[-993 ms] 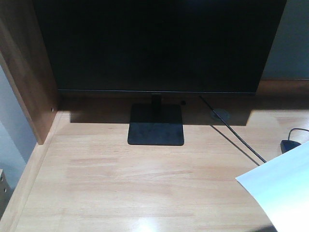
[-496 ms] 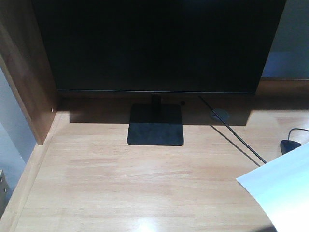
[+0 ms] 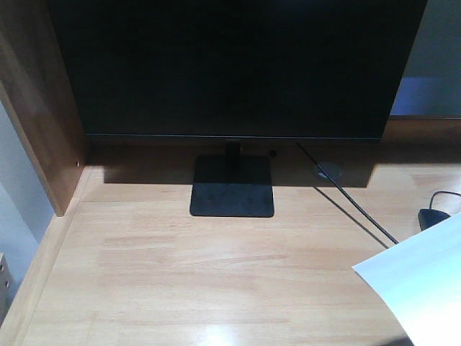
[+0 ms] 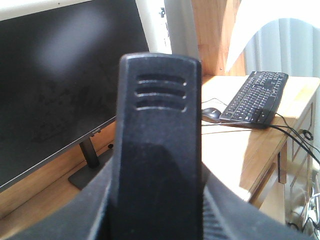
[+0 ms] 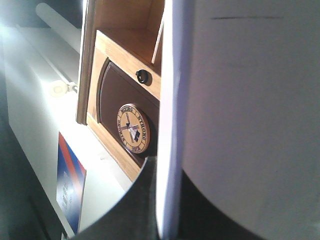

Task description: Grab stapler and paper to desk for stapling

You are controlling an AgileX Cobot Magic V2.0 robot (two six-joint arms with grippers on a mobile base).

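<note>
Two items in hand, neither set down yet. Stapler: seen end-on in the left wrist view, upright, filling mid-frame. Matte black moulded plastic, rounded top corners, three short grooves near the upper end. No orange patch or metal underside on show from this side. Held low down between the left fingers, closed against its flanks as far as can be judged. Paper: plain white, smooth, thin, seen almost edge-on in the right wrist view. Pinched near its lower edge by the right fingers, closed on the sheet by the look of it, contact point itself hidden. Same sheet in the front view as a white corner entering at lower right, over the tabletop with a dark shadow beneath. Probably held above the wood rather than lying on it; cannot tell for certain. Tabletop: pale jointed planks, slight sheen, thin raised border at the left. Farther back, a flat black square monitor stand under a dark matte monitor. Thin black cable running diagonally just beyond the paper corner. Judged progress: both pick-ups done and both items brought to the tabletop. Left to do: lay the paper flat, bring the stapler to it, staple.
</note>
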